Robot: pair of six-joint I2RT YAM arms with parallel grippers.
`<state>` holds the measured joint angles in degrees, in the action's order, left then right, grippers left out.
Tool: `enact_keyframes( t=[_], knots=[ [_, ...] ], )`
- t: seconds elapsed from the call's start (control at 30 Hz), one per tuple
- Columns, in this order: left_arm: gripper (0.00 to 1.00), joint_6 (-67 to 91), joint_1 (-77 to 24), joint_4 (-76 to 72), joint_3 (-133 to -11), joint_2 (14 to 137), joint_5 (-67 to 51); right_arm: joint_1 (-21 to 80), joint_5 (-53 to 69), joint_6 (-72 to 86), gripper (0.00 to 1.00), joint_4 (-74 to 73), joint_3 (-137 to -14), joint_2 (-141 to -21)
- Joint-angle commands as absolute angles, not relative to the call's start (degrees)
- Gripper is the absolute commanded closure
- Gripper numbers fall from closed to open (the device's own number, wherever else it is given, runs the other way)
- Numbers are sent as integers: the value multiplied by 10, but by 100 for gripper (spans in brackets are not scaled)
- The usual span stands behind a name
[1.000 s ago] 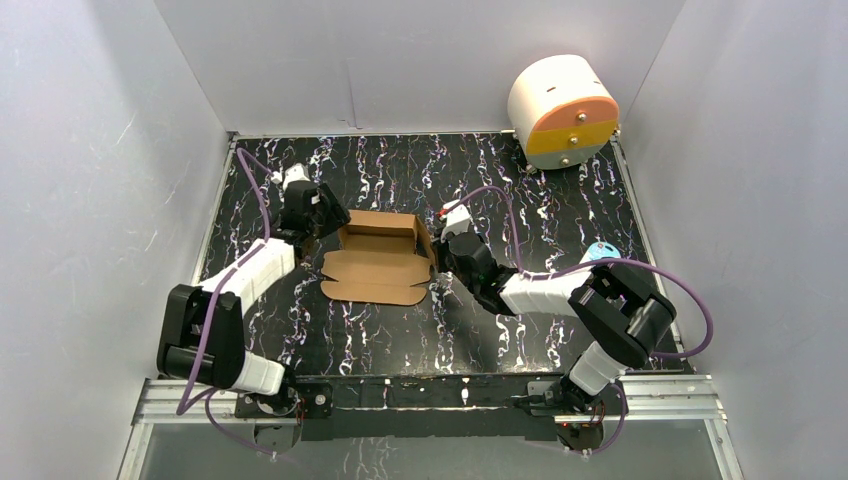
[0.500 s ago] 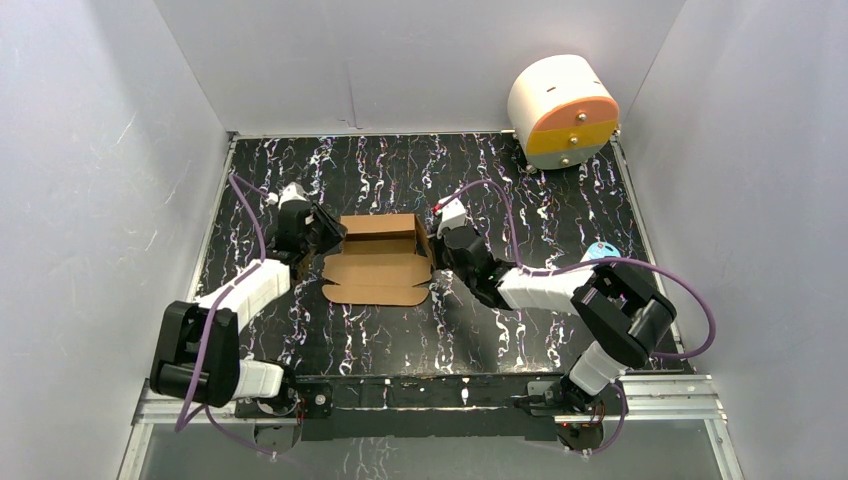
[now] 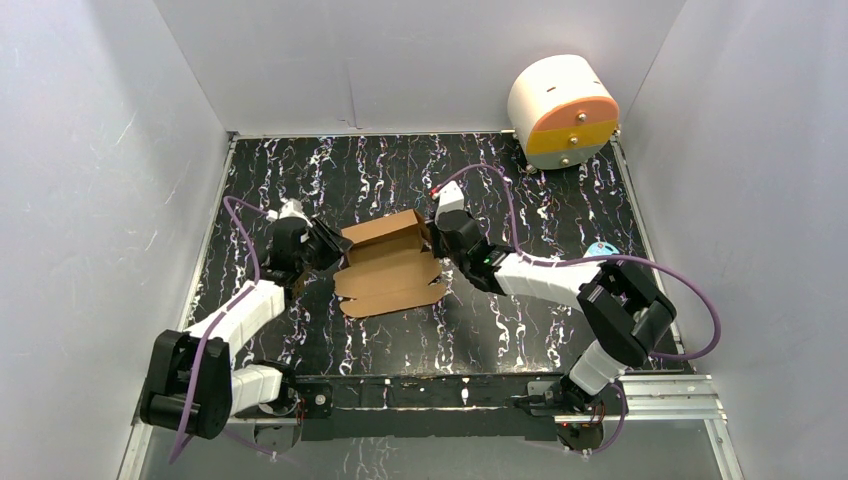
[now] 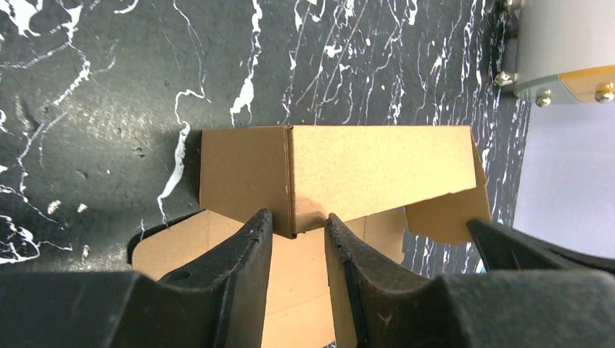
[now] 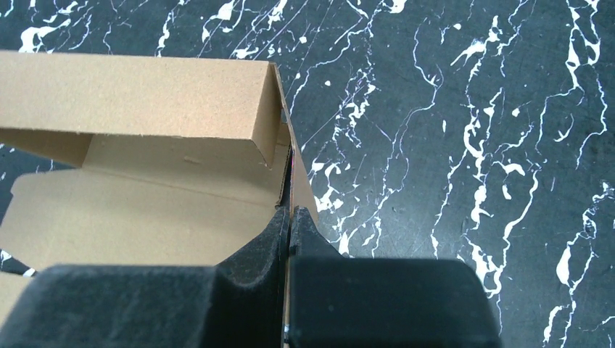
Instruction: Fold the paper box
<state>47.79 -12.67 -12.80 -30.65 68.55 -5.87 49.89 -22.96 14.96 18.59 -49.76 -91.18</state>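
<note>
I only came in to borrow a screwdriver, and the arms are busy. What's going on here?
Two robot arms are folding a brown paper box in the middle of the table. The left gripper grips a corner of its raised back wall. The right gripper is pinched shut on a thin side flap at the other end. The box is half formed: the back wall stands, while the front panel and flaps lie open toward the arm bases.
</note>
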Motion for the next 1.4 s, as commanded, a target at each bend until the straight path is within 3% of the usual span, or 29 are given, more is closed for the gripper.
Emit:
enact_keyframes(
  t=[0.0, 0.33, 0.63, 0.93, 1.37],
  knots=[
    [69, 489, -142, -109, -293, 662, -117, 501, -213, 160, 100, 191, -546, -918],
    [66, 449, -142, -72, -316, 659, -95, 483, -183, 45, 99, 135, -582, -926],
    [64, 445, -150, -65, -318, 642, -105, 476, -156, 50, 100, 145, -573, -929],
    [59, 432, -318, -137, -286, 639, 31, 476, -135, 64, 100, 180, -542, -930],
    [70, 417, -360, -268, -272, 791, 37, 476, -123, 122, 100, 170, -540, -926]
  ],
)
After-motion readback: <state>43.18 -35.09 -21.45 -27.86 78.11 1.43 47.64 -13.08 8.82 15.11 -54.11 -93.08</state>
